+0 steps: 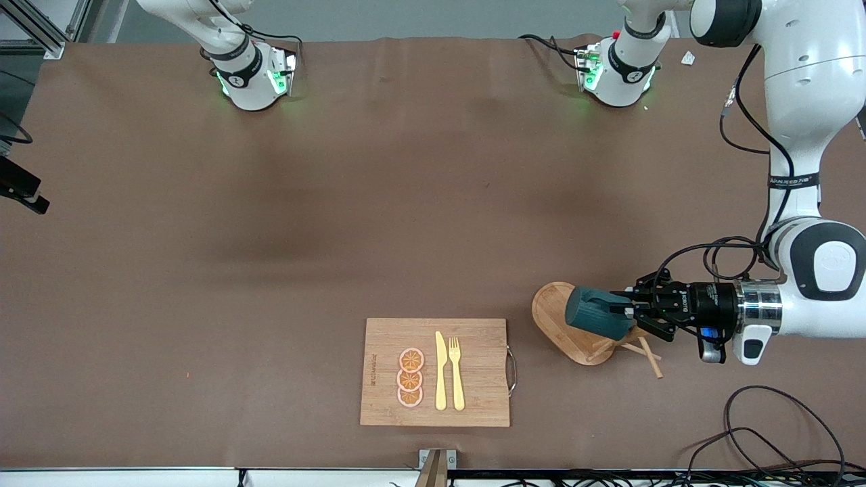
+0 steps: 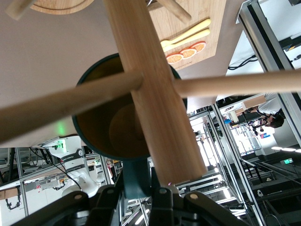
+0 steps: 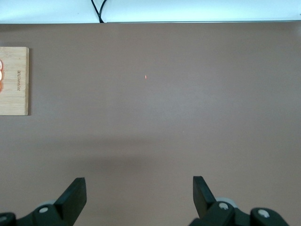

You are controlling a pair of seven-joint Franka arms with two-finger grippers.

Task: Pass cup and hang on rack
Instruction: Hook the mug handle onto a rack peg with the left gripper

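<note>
The dark teal cup [image 1: 594, 319] hangs tipped on its side over the wooden rack [image 1: 549, 310] at the left arm's end of the table. My left gripper [image 1: 626, 312] is shut on its handle [image 2: 137, 181]. In the left wrist view the cup's tan inside [image 2: 106, 129] faces the camera. The rack's post [image 2: 153, 94] and a peg [image 2: 61, 110] cross in front of its mouth. Whether a peg touches the handle is hidden. My right gripper [image 3: 139, 193] is open over bare table, with nothing between its fingers.
A bamboo cutting board [image 1: 385, 338] with orange slices [image 1: 410, 377], a yellow knife [image 1: 440, 370] and a fork [image 1: 457, 372] lies near the front camera, at mid-table. Cables [image 1: 764, 433] trail by the table's edge at the left arm's end.
</note>
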